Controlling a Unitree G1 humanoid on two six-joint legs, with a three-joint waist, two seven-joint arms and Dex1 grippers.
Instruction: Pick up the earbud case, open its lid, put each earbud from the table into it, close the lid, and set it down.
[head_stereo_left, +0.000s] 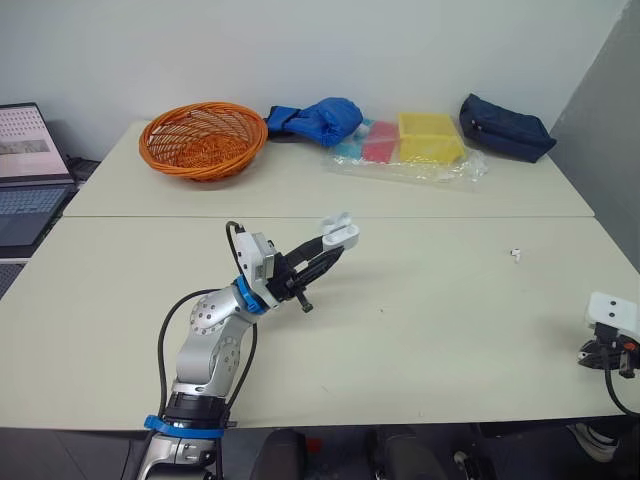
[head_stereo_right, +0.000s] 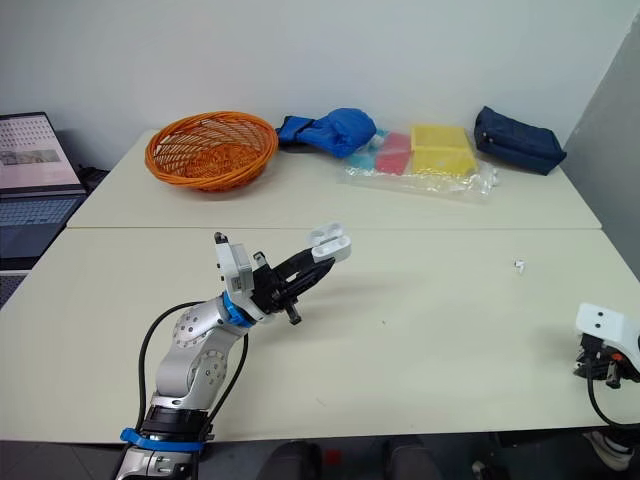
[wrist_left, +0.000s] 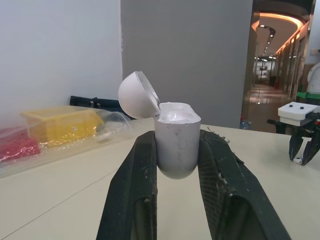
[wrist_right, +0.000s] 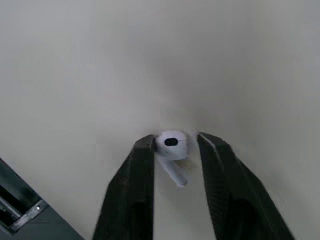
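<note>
We record the left gripper (head_stereo_left: 330, 252) raised above the table (head_stereo_left: 430, 330), left of centre, its two black fingers closed firmly on the lower body of the earbud case (head_stereo_left: 341, 233). The case sits upright between the fingers in the left wrist view, its lid hinged fully back and the interior exposed. The right gripper (wrist_right: 174, 139) is low at the near right edge of the table, well apart from the case. Its fingers are narrowly parted and straddle an earbud (wrist_right: 171, 145) that lies on the surface, stem pointing back toward the wrist. One finger appears to touch the earbud, while a sliver of table shows beside the other, so we do not count it as clamped. A second earbud (head_stereo_left: 516, 254) lies alone on the right half of the table, farther back. Along the far edge we note an orange basket (head_stereo_left: 203, 140), a blue bundle (head_stereo_left: 318, 120), a yellow box (head_stereo_left: 430, 137) in clear wrapping and a dark pouch (head_stereo_left: 505, 127).
</note>
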